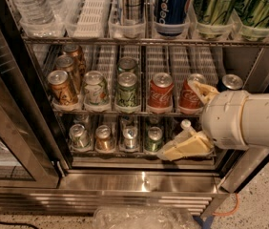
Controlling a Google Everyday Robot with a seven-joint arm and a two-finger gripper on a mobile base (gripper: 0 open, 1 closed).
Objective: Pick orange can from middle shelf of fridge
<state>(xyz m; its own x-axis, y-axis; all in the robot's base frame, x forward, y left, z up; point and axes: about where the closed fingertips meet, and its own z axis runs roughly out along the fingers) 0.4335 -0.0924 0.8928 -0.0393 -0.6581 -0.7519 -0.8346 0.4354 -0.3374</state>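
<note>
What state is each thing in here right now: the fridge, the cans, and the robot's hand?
fridge: door open.
orange can: upright, front of the left lane on the middle shelf, not held.
Coca-Cola cans: upright on the same shelf, right of centre.
hand: open, empty, low at the right of the shelves, apart from the orange can.

We see warm, rather dim light falling from above on the near side of the fridge (249,66). The can tops (162,79) on the middle shelf (175,61) gleam, and 1 glare streak marks the steel base (144,179). The far shelf depths sink into shadow. The gripper (180,120), fingers parted low at the right, looks palest, almost washed out.
</note>
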